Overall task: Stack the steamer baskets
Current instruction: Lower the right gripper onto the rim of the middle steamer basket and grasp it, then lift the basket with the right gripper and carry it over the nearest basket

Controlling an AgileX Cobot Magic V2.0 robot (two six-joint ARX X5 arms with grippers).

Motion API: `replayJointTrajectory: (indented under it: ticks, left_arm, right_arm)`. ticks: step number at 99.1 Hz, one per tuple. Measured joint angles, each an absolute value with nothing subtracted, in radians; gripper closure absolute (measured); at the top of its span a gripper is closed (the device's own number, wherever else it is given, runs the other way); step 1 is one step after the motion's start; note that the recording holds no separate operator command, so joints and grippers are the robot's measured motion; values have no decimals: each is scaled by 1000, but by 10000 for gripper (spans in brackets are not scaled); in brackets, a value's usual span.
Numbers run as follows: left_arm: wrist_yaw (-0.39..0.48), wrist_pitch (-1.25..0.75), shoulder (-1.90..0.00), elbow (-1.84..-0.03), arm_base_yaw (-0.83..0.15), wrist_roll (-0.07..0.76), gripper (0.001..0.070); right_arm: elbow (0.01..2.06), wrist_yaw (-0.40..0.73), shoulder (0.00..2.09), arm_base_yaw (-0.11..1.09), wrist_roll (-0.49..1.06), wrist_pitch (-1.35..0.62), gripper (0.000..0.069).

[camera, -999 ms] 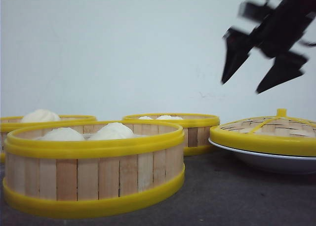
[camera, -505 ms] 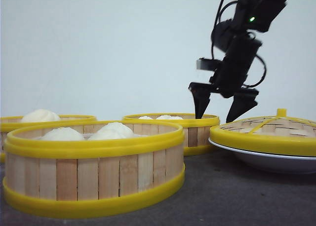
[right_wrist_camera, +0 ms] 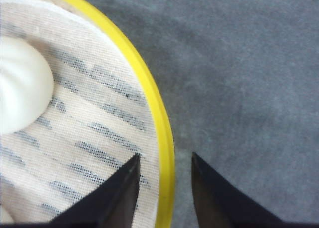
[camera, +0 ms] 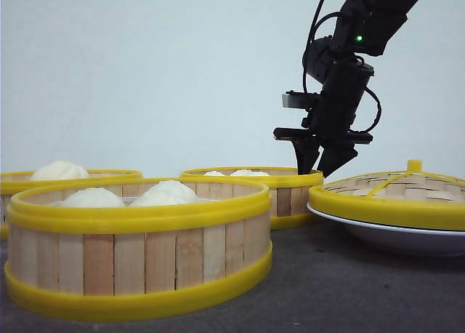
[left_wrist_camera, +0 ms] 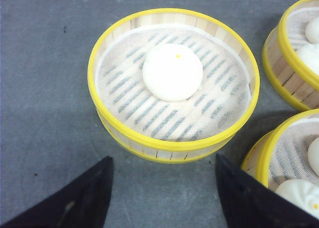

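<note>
Three steamer baskets with pale slat walls and yellow rims stand on the dark table. The nearest basket (camera: 138, 253) holds two buns. A second basket (camera: 43, 179) is back left and a third (camera: 254, 191) is back middle. My right gripper (camera: 314, 171) is open at the right rim of the back middle basket. In the right wrist view its jaws (right_wrist_camera: 165, 155) straddle that basket's yellow rim (right_wrist_camera: 149, 93), one finger inside, one outside. My left gripper (left_wrist_camera: 163, 163) hangs open over bare table, just short of a one-bun basket (left_wrist_camera: 173, 83).
A woven lid (camera: 396, 191) with a yellow rim and knob rests on a white plate (camera: 392, 238) at the right, close to the right gripper. White buns (camera: 166, 193) lie in the baskets. Two more baskets (left_wrist_camera: 294, 58) (left_wrist_camera: 279, 158) crowd the left gripper's side.
The right arm has swung down and left from the upper right to the back middle basket's right rim. Its fingers have narrowed. The baskets have not moved.
</note>
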State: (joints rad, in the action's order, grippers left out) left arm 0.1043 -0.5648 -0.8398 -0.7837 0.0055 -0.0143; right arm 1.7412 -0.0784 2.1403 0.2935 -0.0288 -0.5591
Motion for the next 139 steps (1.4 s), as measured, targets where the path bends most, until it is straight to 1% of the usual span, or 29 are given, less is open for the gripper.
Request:
replayJointTrajectory:
  ticks: [48,55,65,73,89,111,139]
  left_arm:
    - [104,-565,-840,-784,6,-14,322]
    - [104,-565,-840,-784,6,-14,322]
    - [104,-565,-840,-784,6,-14,322]
    - [104,-565,-840,-784,6,-14,322]
    - [104,-565,-840,-784,6,-14,322]
    - [104,-565,-840,-784,6,-14,322]
    - [104,-564,-840,-784,6,-14,322]
  right_arm:
    - [1742,-78,2148,293,-31,-575,519]
    - [1742,-78,2151,294,-33,-580,556]
    - [1742,-78,2153,294,-46,-576,641]
    - [1742,-79,2153,294,-64,-561,667]
    - [1768,-80,2158,294,-94,-580,669]
    - [1885,-99,2144,294,-154,-675,669]
    - [1904,-104,1950,312,-188,-863,669]
